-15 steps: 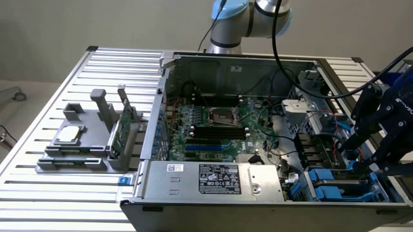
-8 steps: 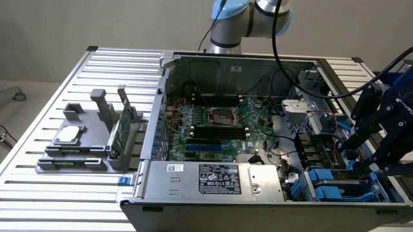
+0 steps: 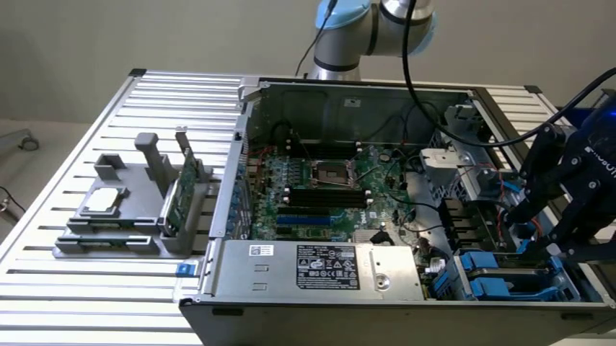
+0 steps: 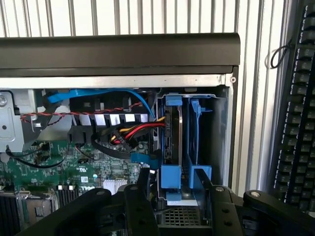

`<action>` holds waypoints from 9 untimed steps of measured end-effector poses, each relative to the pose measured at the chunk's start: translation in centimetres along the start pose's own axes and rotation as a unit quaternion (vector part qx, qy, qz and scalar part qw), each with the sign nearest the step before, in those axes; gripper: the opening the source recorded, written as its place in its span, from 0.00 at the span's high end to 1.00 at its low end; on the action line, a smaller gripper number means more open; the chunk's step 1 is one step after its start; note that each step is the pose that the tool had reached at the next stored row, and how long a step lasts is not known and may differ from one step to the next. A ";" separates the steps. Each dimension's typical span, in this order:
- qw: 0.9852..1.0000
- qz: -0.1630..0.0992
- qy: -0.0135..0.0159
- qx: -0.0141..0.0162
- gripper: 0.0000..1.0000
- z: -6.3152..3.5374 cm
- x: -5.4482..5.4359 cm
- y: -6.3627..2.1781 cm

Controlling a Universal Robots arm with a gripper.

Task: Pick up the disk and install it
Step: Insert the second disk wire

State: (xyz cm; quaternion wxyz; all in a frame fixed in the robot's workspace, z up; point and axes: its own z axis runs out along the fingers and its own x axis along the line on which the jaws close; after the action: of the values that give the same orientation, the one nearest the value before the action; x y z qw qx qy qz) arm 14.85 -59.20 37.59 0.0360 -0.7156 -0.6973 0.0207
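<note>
I see a pale, plain wall behind the rig and a strip of light floor at the exterior view's left, where a small caster wheel (image 3: 28, 143) shows. The desk (image 3: 58, 180) is a ribbed, slatted aluminium top, silver-white, running under everything.

On it lies an open computer case (image 3: 366, 94), side panel off, its green motherboard (image 3: 327, 194) facing up and a grey power supply (image 3: 318, 267) along its near edge. The robot arm (image 3: 371, 32) rises behind the case, its base joints grey and light blue. Beside the case, toward the exterior view's left, a grey holder fixture (image 3: 125, 216) stands on the desk, with a thin green circuit card (image 3: 185, 189) upright in it and a small square silver chip (image 3: 104, 200) lying flat.

My claw (image 3: 558, 238) hangs over the case's drive-bay corner at the exterior view's right. From the wrist view its black fingers (image 4: 140, 206) look spread and hold nothing. They straddle the near end of the disk (image 4: 173, 142), which sits on edge in its blue carrier, down in the bay, with a second blue carrier (image 4: 199, 142) just beside it. I cannot tell whether the fingers touch the carrier. A black keyboard (image 4: 298, 113) lies on the desk outside the case wall.
</note>
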 end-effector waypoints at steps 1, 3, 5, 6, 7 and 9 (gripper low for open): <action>1.000 0.000 0.000 -0.001 0.51 0.00 0.2 -0.06; 1.000 0.000 0.000 -0.004 0.51 0.03 0.6 -0.20; 1.000 0.000 0.000 -0.008 0.51 0.04 0.9 -0.24; 1.000 0.000 -0.001 -0.012 0.51 0.04 1.0 -0.25; 1.000 0.000 -0.002 -0.018 0.51 0.05 1.1 -0.26; 1.000 0.000 -0.006 -0.030 0.51 0.07 1.2 -0.30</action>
State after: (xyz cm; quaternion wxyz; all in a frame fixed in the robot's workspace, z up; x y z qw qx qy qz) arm 14.57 -58.04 37.57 0.0102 -0.7161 -0.6979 0.0039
